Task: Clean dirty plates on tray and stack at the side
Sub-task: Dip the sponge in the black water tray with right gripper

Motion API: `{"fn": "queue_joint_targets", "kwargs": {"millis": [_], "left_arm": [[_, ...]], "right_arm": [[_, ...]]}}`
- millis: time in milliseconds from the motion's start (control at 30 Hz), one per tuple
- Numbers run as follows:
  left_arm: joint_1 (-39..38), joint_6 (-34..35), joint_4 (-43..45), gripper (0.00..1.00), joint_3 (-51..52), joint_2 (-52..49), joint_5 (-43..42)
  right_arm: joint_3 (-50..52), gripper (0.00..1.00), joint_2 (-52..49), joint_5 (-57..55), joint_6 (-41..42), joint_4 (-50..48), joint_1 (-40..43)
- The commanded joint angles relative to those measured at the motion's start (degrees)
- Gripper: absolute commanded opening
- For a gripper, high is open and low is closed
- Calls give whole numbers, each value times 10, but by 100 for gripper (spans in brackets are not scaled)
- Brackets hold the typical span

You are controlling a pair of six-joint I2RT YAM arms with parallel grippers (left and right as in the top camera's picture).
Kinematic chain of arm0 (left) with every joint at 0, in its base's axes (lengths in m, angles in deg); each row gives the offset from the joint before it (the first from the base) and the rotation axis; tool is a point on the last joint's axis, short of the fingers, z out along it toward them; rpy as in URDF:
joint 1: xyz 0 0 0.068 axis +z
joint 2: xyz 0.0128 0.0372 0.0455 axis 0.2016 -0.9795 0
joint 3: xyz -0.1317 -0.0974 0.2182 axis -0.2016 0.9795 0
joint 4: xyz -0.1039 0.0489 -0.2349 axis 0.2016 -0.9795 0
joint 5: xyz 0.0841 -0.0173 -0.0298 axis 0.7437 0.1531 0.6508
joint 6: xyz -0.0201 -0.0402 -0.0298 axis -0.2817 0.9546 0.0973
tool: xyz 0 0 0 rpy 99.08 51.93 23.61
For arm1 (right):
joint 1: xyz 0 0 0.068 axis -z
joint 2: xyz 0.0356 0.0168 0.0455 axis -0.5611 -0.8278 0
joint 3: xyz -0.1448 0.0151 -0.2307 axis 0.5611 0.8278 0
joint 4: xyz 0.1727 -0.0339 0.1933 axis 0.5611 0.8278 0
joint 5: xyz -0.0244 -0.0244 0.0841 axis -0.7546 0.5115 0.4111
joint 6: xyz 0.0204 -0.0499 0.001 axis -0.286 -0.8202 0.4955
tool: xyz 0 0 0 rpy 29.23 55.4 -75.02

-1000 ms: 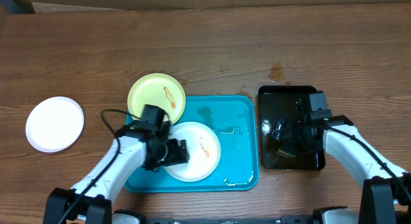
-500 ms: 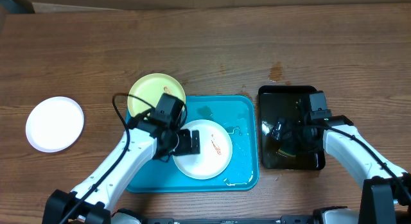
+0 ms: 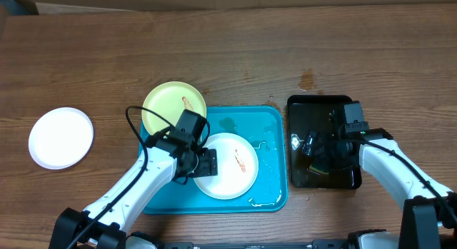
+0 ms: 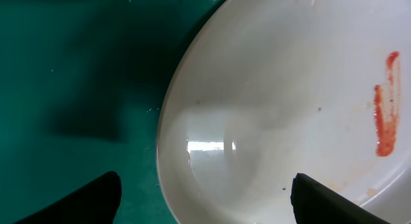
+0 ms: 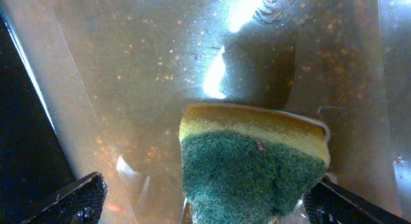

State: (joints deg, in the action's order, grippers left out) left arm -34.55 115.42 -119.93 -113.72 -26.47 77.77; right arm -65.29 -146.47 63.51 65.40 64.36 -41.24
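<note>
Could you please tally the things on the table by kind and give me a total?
Plates: 3, namely left white plate, smeared white plate, yellow plate.
Trays: 2, namely blue tray, black tray.
Sponges: 1, the sponge.
Total: 6.

The turquoise tray (image 3: 268, 131) lies flat at the near middle of the table (image 3: 107, 56), its floor wet with glinting water along the right side. A white plate (image 3: 227, 179) sits flat inside it, near of centre, with an orange-red streak right of its middle. A pale yellow-green plate (image 3: 170, 106) with a small orange-brown smear overlaps the tray's far-left corner, partly over the rim. A second white plate (image 3: 61, 137), unmarked, lies well apart on the far left.
</note>
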Motion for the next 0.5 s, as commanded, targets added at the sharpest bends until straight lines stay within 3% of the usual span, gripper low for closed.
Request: {"fn": "queue_joint_targets", "kwargs": {"millis": [0,67,200,467], "left_arm": [[-5,5,15,82,31,-2,-1],[-5,3,21,73,36,-2,6],[-5,-3,35,44,38,-2,7],[-5,-33,61,32,38,-2,11]], "right_arm": [[24,100,-22,-6,3,0,3],[24,100,-22,-6,3,0,3],[24,100,-22,-6,3,0,3],[23,100,-22,-6,2,-41,3]]}}
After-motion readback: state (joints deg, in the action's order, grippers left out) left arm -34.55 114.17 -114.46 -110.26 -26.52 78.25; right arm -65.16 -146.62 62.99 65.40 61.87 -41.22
